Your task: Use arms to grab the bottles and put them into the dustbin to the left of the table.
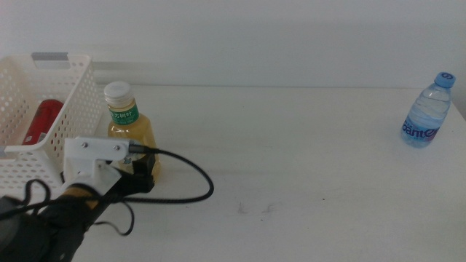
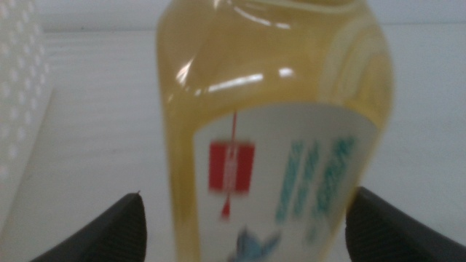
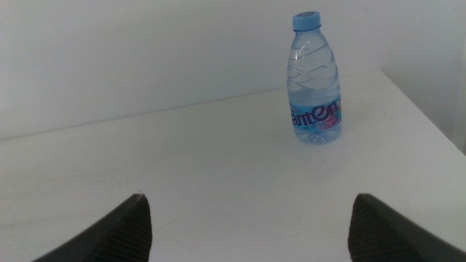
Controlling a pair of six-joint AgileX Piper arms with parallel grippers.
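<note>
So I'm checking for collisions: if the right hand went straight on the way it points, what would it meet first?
Probably the water bottle, standing upright on the table ahead and slightly off-centre. The open right hand has bare tabletop before it until then; depth is hard to judge, so it might pass just beside it.

Crowded left side, open right side

At nine o'clock we see the dustbin point(image 1: 44, 124) just beside the tea bottle point(image 1: 131, 127), a narrow gap; open table point(image 1: 306, 160) runs toward three o'clock to the lone water bottle point(image 1: 428, 113).
</note>
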